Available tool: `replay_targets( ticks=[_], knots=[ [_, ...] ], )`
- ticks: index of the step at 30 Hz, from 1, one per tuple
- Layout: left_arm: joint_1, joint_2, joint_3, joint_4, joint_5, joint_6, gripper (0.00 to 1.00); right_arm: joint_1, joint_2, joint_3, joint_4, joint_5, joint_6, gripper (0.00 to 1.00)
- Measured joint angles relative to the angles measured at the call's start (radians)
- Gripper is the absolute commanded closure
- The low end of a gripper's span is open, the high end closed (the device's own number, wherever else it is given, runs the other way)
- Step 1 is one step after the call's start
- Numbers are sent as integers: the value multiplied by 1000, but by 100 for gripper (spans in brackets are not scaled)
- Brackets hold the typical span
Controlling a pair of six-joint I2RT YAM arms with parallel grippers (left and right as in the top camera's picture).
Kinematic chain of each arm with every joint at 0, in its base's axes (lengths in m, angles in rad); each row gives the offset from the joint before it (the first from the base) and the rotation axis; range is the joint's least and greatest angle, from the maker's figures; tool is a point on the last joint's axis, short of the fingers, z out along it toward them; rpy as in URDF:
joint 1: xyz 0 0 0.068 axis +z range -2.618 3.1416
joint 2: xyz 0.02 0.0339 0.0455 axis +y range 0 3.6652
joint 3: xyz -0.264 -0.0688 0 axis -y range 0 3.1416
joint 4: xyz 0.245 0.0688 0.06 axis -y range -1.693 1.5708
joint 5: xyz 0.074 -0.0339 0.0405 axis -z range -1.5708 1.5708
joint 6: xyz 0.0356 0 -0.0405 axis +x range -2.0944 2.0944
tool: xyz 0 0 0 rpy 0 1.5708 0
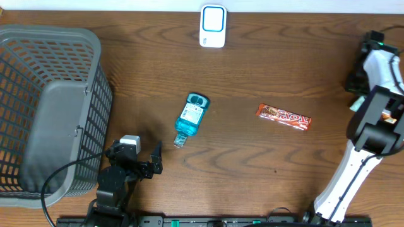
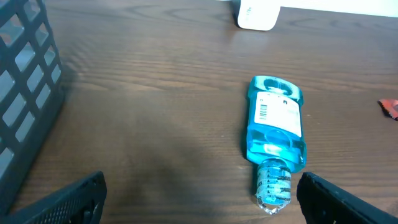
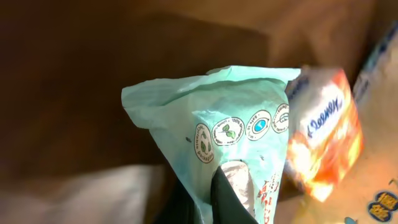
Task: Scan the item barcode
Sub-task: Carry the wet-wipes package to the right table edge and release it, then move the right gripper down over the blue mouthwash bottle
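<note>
The right arm's fingers [image 3: 219, 194] are pinched narrow on the lower edge of a mint-green packet [image 3: 205, 118], which hangs just above the right side of the desk [image 1: 284, 63], next to an orange-and-white pack [image 3: 323, 134]. The left arm's fingers [image 2: 329, 200] stand wide and hold nothing, low at the front of the desk, just short of the capped end of a blue bottle [image 1: 190, 118]. The white scanner [image 1: 213, 26] stands at the far edge, well apart from the packet. The grip looks like the weak point: only a thin fold of soft film is caught, so a quick swing toward the scanner could let the packet slide out or flop over. No barcode shows on the face in the right wrist view, so it may reach the scanner facing the wrong way and not read. The candy bar [image 1: 283, 117] lies near the likely path and could be brushed.
</note>
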Motion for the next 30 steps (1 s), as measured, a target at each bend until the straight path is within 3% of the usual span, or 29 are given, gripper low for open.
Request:
replay_targets(
  ticks=[3,4,9,20,30],
  knots=[
    [0,0,0,0,0,0,2,-29,-1,19,-53,-23,72,12],
    [0,0,0,0,0,0,2,-33,-6,30,-60,-44,89,1],
    [0,0,0,0,0,0,2,-14,-115,71,-88,-167,125,1],
    [0,0,0,0,0,0,2,195,-639,128,-185,-303,229,1],
    [0,0,0,0,0,0,2,543,-716,122,-268,-439,137,1]
  ],
)
